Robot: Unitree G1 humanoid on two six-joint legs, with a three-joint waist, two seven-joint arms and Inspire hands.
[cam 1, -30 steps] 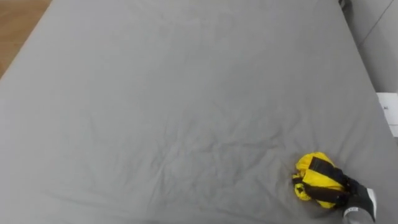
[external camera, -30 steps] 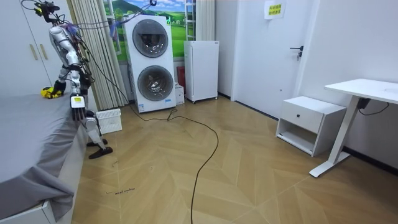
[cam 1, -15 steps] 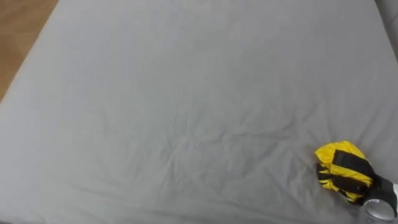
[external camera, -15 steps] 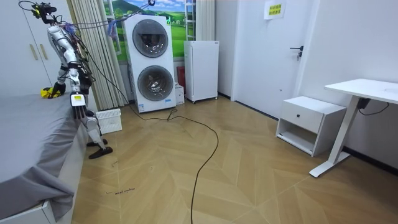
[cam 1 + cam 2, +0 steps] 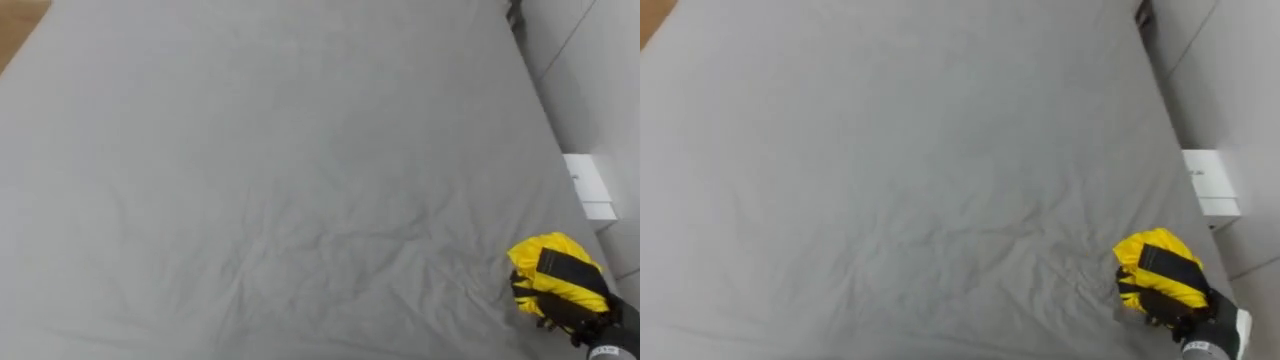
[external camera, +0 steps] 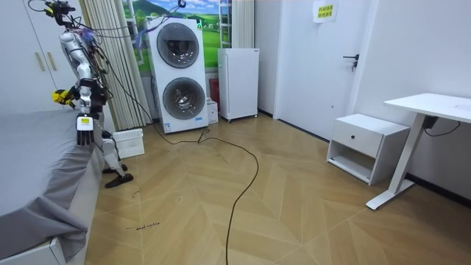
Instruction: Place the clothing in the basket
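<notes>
Already done: the pick-up. The robot's right hand (image 5: 585, 318) is clenched round a crumpled yellow cloth bundle (image 5: 548, 256), with a black strap across its top.
Garment now: in that grip. In the room view it is held just above the wrinkled grey bed sheet (image 5: 280, 180), which spreads ahead of the hand and to its left.
Robot: stands at the bed's edge by the curtains, with the bed in front of it.
Basket: a white slatted plastic laundry basket (image 6: 129, 142) stands on the wooden floor. It is well below the right hand and apart from it, off to the room view's right past the robot's legs, near the stacked white washing machines (image 6: 180, 99).
Left hand: it (image 6: 83, 129) hangs at the robot's side, lower than the right hand and on the basket's side. It is released, not clenched.
Still to do: by my reading, turn away from the bed, bring the bundle across and down over the basket, and let go. Nothing lies in the basket as far as the room view shows.
Progress: about the first half. The garment is grasped and lifted but not yet delivered.
Change from half a second ago: in the room view the bundle has risen from about sheet level to clearly above it. The grip has closed.
Eye-view shift: the whole picture has slid, which is the camera's own move. The bundle stays low on the right, in the hand.
Basket change: none, it stands where it did.
</notes>
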